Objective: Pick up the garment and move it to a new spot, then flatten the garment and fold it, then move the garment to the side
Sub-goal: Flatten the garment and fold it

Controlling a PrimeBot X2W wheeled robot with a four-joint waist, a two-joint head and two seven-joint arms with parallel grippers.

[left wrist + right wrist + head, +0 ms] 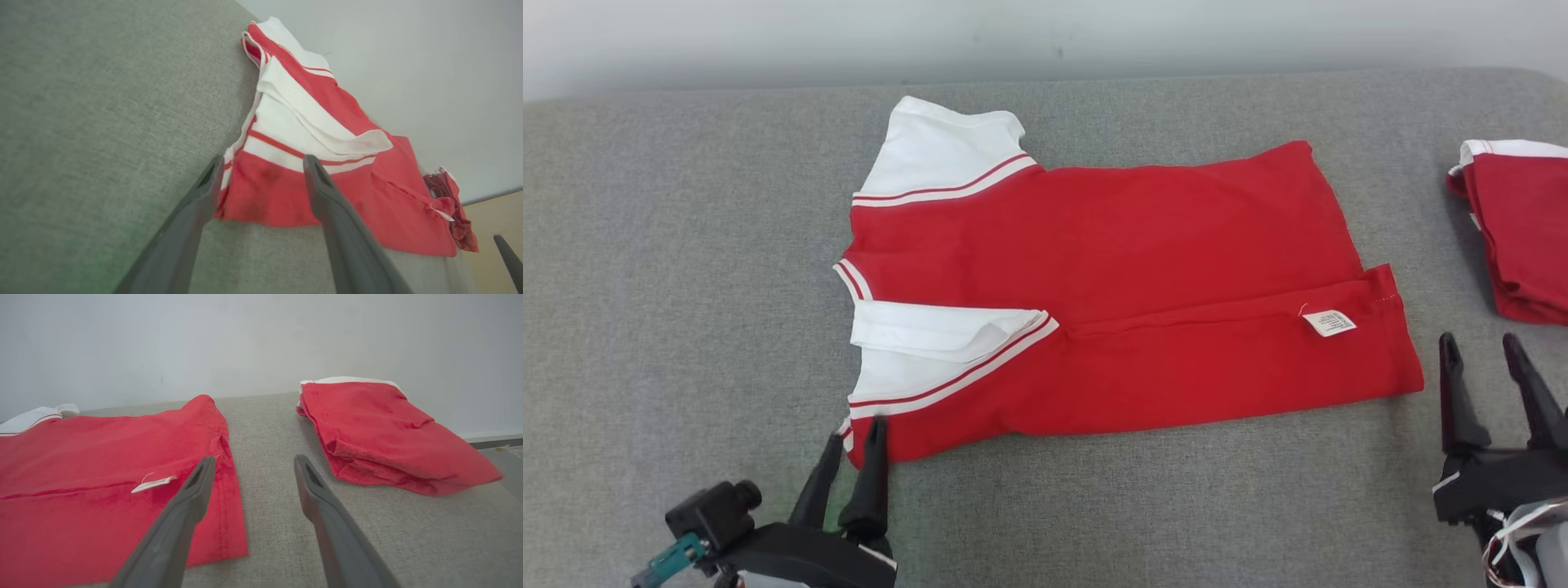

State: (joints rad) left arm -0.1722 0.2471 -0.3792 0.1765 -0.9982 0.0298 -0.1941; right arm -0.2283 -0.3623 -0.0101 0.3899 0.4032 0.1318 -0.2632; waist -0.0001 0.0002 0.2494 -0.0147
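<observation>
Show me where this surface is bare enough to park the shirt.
Widest bare stretch: grey surface left of the red shirt. A narrower strip runs along its near edge, between left gripper and right gripper. Crowded right: slim gap before the folded garment.

Grey pad [686, 245] w/ red shirt [1111, 269], folded top [1523, 237].

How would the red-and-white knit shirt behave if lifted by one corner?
Likely floppy: the red-and-white knit shirt lies flat with a limp folded flap, so it should drape and unfold. Probably light, being thin. It may cling to the textured grey cloth surface.
</observation>
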